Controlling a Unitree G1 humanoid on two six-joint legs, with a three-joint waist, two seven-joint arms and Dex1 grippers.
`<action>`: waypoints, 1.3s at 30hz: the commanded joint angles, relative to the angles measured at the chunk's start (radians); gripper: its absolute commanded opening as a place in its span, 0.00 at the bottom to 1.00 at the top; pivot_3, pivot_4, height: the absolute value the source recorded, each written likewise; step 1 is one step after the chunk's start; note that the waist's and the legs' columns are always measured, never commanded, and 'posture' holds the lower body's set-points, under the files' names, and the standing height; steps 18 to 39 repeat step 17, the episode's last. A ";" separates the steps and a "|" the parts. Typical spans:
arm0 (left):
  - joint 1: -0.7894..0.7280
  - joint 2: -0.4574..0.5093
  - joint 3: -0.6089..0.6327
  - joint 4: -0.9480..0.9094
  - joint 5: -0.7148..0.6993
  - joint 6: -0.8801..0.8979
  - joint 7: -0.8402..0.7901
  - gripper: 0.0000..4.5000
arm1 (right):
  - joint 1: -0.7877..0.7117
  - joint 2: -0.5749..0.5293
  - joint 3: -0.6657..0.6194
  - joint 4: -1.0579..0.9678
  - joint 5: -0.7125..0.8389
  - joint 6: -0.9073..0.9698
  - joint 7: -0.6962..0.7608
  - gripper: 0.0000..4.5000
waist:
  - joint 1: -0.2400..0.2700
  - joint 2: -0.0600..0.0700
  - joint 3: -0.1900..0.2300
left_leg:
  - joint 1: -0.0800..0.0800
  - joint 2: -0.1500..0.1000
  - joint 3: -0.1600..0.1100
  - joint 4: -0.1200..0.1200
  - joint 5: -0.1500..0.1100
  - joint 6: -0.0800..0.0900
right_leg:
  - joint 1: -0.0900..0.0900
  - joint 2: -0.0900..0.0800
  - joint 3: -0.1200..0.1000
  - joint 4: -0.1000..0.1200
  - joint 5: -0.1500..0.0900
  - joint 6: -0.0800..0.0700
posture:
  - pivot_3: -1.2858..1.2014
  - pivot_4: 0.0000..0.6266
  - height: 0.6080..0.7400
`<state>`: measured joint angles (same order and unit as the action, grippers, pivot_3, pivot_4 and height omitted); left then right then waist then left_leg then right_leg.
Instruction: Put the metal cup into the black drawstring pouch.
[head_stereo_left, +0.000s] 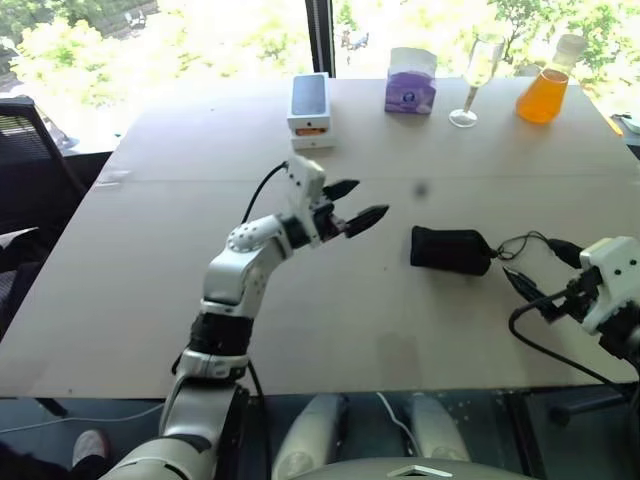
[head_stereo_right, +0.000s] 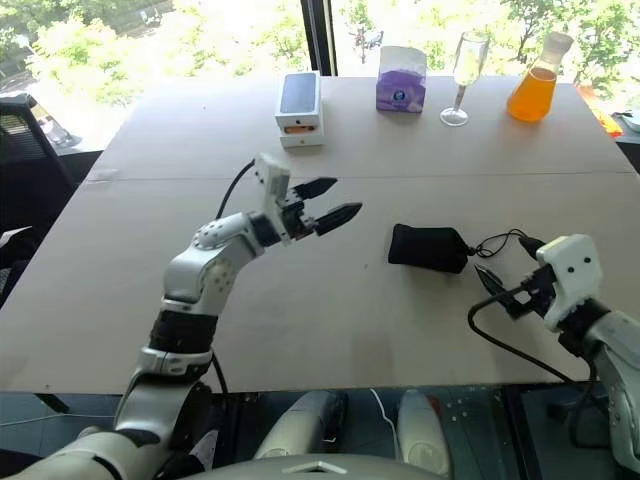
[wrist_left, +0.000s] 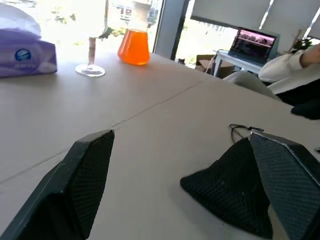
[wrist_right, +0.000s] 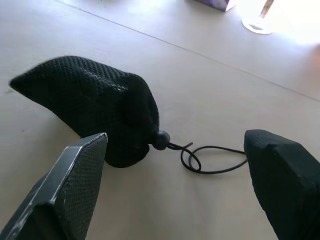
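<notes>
The black drawstring pouch (head_stereo_left: 450, 250) lies on its side on the table, right of centre. Its mouth is gathered shut, and the cord (wrist_right: 210, 160) trails in a loop toward my right gripper. The metal cup is out of view. My left gripper (head_stereo_left: 368, 200) hovers open to the left of the pouch and points at it, a short gap away. My right gripper (head_stereo_left: 530, 258) stands open just right of the pouch's mouth, above the cord loop, with nothing between its fingers. The pouch (wrist_left: 230, 192) also sits beside the left gripper's finger in the left wrist view.
Along the table's far edge stand a white phone box (head_stereo_left: 309, 105), a purple tissue pack (head_stereo_left: 410, 85), a clear wine glass (head_stereo_left: 470, 80) and a flask of orange liquid (head_stereo_left: 545, 92). A black chair (head_stereo_left: 30, 150) is at the left. A person's sleeve (wrist_left: 295, 65) shows beyond the table.
</notes>
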<state>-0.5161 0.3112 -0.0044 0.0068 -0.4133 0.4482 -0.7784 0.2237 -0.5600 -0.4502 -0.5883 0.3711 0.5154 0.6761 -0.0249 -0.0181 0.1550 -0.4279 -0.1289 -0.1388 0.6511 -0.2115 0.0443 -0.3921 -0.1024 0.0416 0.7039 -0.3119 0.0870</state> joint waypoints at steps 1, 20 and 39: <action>0.154 0.082 0.055 -0.147 -0.013 -0.042 -0.027 1.00 | 0.098 0.024 -0.074 -0.040 0.058 -0.091 0.047 0.98 | 0.003 0.002 -0.001 | 0.000 0.000 0.000 -0.001 0.000 0.000 | 0.000 0.000 0.000 -0.001 0.000 0.000 | 0.52 0.24 1.00; 0.751 0.127 0.198 -0.540 -0.030 -0.099 0.113 1.00 | 0.275 -0.036 -0.206 0.110 0.085 -0.230 0.140 0.98 | 0.042 0.005 -0.003 | 0.014 0.001 -0.001 -0.007 -0.007 0.004 | 0.015 -0.002 0.001 -0.011 0.000 0.000 | 0.52 0.24 1.00; 0.751 0.127 0.198 -0.540 -0.030 -0.099 0.113 1.00 | 0.275 -0.036 -0.206 0.110 0.085 -0.230 0.140 0.98 | 0.042 0.005 -0.003 | 0.014 0.001 -0.001 -0.007 -0.007 0.004 | 0.015 -0.002 0.001 -0.011 0.000 0.000 | 0.52 0.24 1.00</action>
